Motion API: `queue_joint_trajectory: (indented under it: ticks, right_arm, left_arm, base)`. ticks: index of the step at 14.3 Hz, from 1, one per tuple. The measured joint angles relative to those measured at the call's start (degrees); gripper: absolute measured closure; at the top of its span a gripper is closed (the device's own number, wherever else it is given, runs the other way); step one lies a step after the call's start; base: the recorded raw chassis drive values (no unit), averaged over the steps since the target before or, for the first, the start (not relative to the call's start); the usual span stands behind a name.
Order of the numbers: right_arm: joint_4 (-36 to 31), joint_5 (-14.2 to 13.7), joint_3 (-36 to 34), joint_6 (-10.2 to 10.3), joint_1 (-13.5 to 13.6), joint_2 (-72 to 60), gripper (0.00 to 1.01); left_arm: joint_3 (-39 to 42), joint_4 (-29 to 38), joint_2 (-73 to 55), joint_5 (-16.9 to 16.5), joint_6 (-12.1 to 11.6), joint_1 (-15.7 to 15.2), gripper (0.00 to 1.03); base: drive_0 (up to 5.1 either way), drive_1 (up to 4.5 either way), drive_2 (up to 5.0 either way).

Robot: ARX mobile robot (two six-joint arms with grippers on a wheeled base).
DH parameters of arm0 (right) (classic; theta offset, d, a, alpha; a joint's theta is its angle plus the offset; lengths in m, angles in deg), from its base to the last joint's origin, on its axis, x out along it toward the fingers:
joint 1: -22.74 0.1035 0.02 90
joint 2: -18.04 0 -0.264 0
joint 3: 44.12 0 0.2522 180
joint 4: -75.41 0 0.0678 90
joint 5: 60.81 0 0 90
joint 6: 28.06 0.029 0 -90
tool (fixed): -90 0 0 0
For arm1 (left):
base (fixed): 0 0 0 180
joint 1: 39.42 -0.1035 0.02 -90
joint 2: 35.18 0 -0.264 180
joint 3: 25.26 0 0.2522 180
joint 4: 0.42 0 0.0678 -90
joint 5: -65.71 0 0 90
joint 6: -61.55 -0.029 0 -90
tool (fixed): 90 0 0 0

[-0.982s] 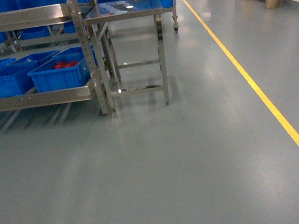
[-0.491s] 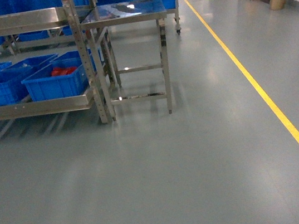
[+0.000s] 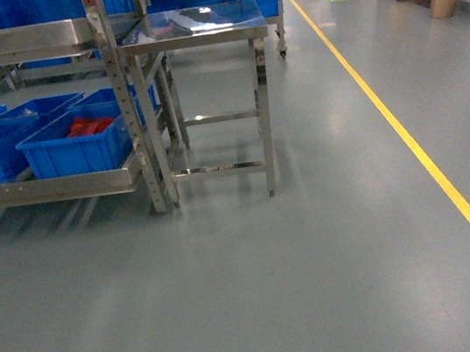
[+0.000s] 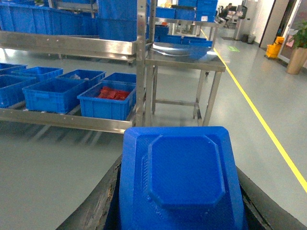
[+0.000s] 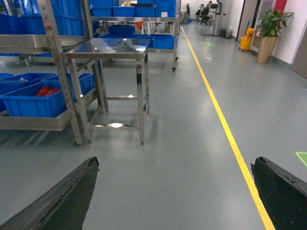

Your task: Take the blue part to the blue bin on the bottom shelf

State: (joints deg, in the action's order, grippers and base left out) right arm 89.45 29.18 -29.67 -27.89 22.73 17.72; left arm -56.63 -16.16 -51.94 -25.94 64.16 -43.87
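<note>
My left claw (image 4: 177,211) grips the blue part (image 4: 180,179), lower centre. My right claw (image 5: 175,196) is spread wide, holding nothing. Bottom shelf (image 3: 42,189) sits left, carrying blue bins (image 3: 71,147).

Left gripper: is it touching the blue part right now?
Touching. The left wrist view shows the blue part seated between the left gripper's dark fingers, no gap visible.

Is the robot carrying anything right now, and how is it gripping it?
The left gripper holds the blue part by its two side edges. The right gripper is open and empty.
</note>
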Motion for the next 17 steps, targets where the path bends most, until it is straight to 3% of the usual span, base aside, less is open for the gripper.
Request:
queue_joint_trajectory:
  ticks: [17]
  right_arm:
    - [0.1, 0.0, 0.0, 0.0, 0.0, 0.0, 0.03]
  left_arm:
    - [0.0, 0.2, 0.0, -0.1, 0.0, 0.0, 0.60]
  base:
    - [0.0, 4.00, -4.0]
